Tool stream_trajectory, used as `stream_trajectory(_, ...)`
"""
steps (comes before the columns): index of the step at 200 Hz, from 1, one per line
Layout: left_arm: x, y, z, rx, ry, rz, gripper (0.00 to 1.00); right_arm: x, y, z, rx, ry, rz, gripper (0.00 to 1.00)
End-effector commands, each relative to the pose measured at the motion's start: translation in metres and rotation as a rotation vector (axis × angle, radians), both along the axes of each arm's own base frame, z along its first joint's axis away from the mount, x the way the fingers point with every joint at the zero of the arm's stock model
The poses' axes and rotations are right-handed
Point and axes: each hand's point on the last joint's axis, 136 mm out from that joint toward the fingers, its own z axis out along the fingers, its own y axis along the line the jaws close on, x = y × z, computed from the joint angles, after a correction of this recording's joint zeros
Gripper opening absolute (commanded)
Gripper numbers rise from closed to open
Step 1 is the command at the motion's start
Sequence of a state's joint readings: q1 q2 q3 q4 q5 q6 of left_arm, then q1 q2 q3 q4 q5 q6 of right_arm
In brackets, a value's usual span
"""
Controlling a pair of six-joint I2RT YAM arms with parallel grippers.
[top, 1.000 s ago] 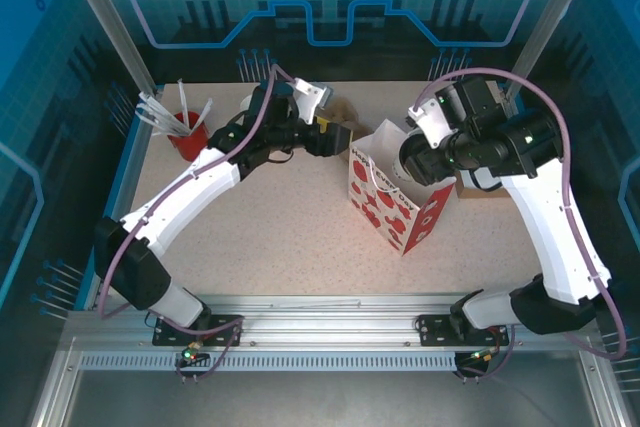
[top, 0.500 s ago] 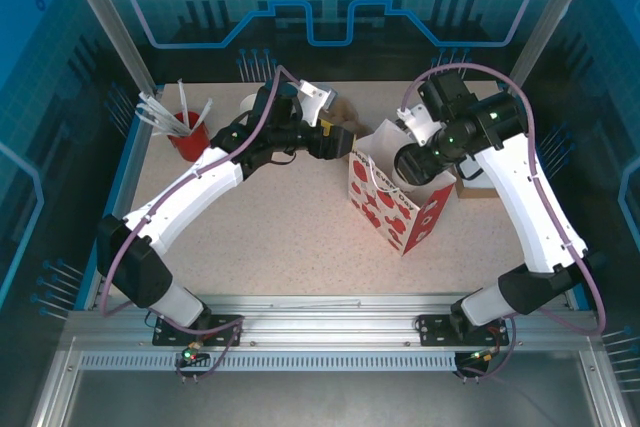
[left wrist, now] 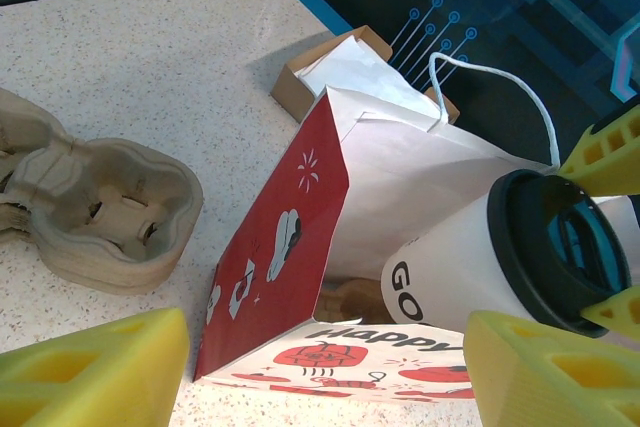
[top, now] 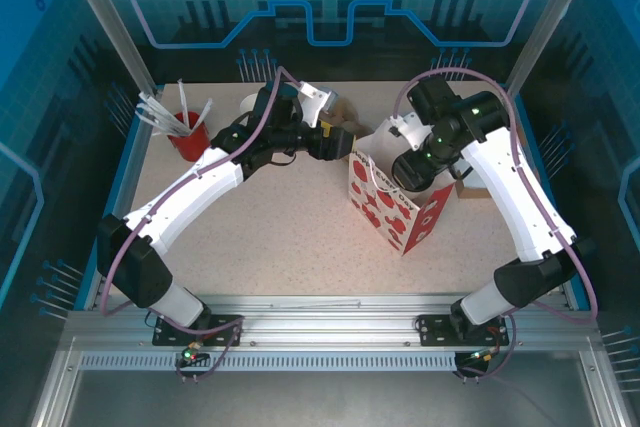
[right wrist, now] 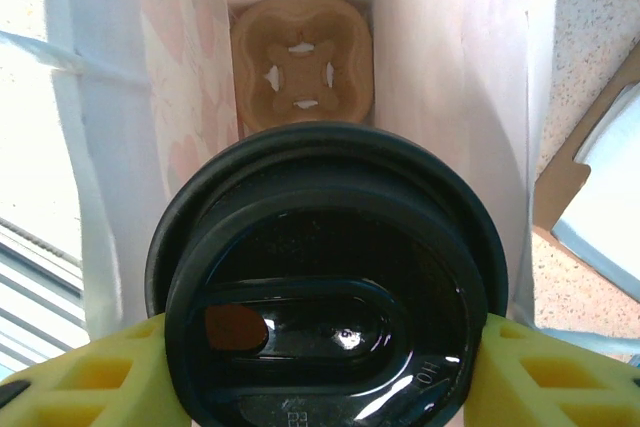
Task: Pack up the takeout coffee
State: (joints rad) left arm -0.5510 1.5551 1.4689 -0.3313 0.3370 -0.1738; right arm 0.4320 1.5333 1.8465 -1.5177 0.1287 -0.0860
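progress: right end effector (right wrist: 320, 372) grips takeout coffee (left wrist: 470, 267) at bag (left wrist: 290, 237) mouth, above carrier (right wrist: 302, 65) | left end effector (left wrist: 325, 377) open, empty | remaining: seat it, release

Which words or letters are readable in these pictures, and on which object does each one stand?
"HAPPY": on the strawberry-print bag, along its upper printed edge.
"GO": on the side of the takeout coffee; the rest of the word is hidden.
Raised marks on the black lid: too small to read.

Right hand (right wrist: 320, 387) grips the takeout coffee (left wrist: 450, 267); left hand (left wrist: 320, 377) (arm extended) gapes wide.
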Motion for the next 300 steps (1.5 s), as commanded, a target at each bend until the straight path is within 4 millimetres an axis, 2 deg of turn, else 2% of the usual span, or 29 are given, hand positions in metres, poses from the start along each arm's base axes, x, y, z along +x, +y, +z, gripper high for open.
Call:
stream_trajectory(1, 0.000, -0.002, -0.005, 0.012, -0.009, -0.003, 0.75, 0.000, -0.001, -0.008, -0.022, 0.029, -0.002, 0.45)
stream_trajectory(300, -0.004, 0.001, -0.011, 0.023, 0.002, -0.005, 0.74, -0.001, -0.008, -0.063, -0.026, 0.131, -0.026, 0.43)
